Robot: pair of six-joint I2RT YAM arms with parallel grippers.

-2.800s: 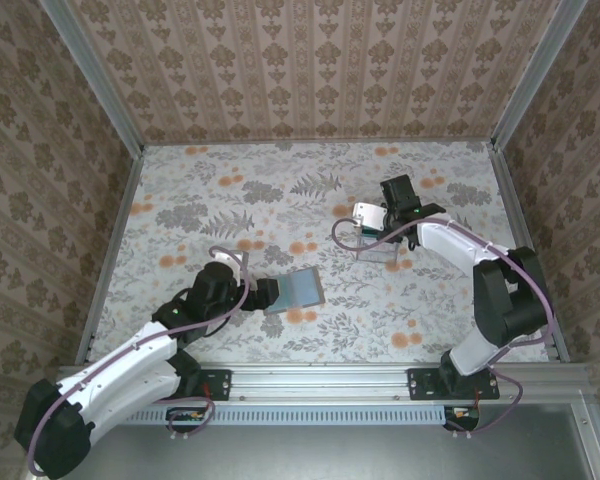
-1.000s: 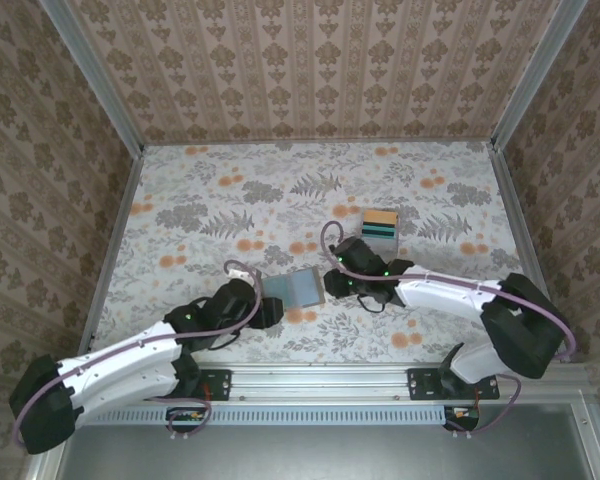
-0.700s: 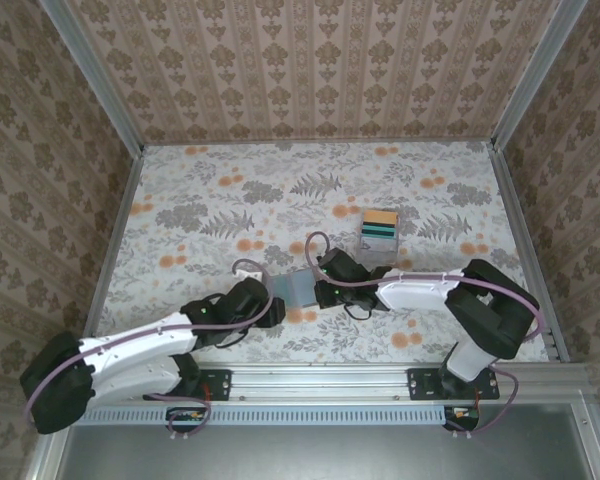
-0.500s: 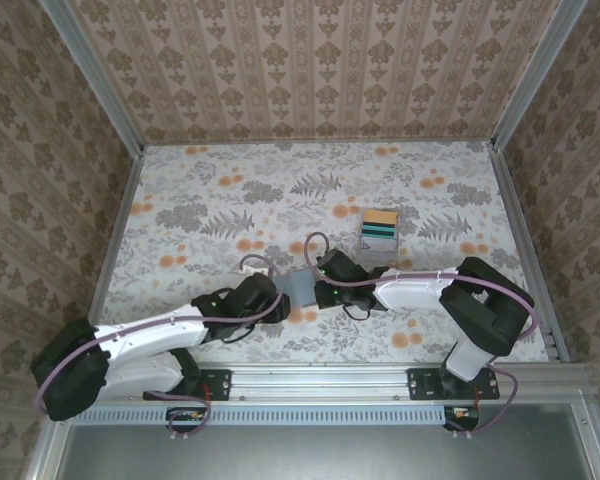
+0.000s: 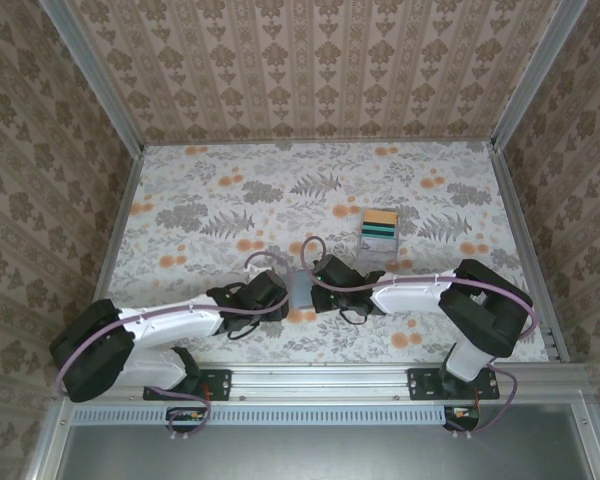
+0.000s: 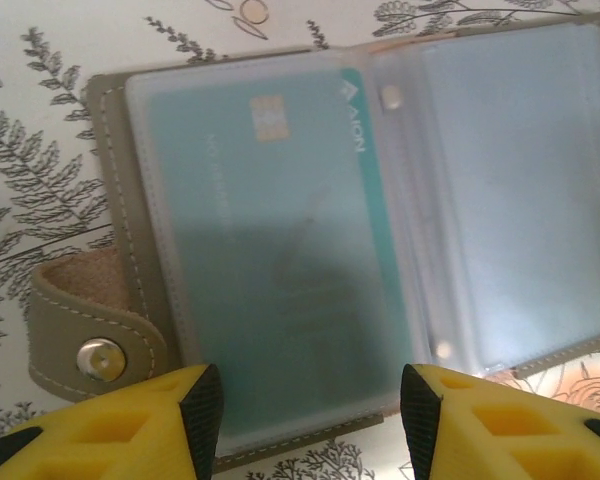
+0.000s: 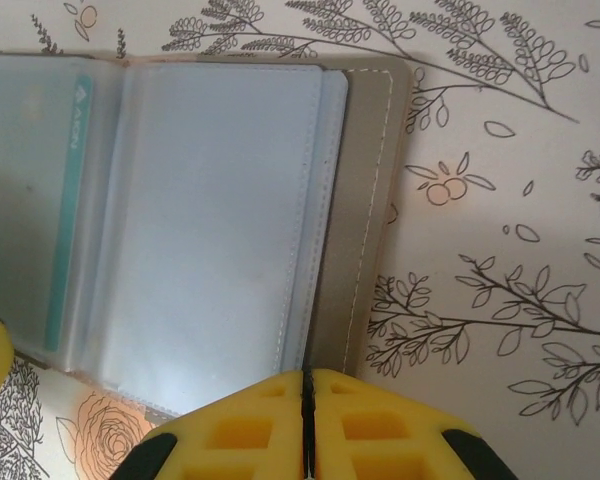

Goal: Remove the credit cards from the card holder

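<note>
On the flowered table [image 5: 180, 200], near its front edge and between the two arms, the card holder [image 5: 301, 290] is found lying open and flat, inside up. The clear plastic box [image 5: 379, 233] of stacked cards is set well apart behind it, to the right. The holder is judged light and limp, taupe outside with stitched borders. It is likely to slide on the table or lift with a card unless one panel is pinned. The clear sleeves [image 6: 510, 190] are seen as thin, soft and glossy, so a slippery, clinging surface is expected. One teal credit card [image 6: 280, 230] is seen inside the sleeve on the panel that carries the snap tab [image 6: 95, 340]. The card is judged stiff, thin, light and smooth. No bare edge is offered, and the sleeve's mouth cannot be made out. Hold is best taken on a short edge of the card once it has been worked out past the sleeve's mouth, with the pinch laid flat across its faces. The left gripper [image 6: 305, 398] is held open, with yellow fingers spread over the holder edge nearest it and nothing clamped. The right gripper [image 7: 305, 400] is closed, fingers pressed together at the edge of the opposite panel. Whether a sleeve leaf is caught between them cannot be told.
</note>
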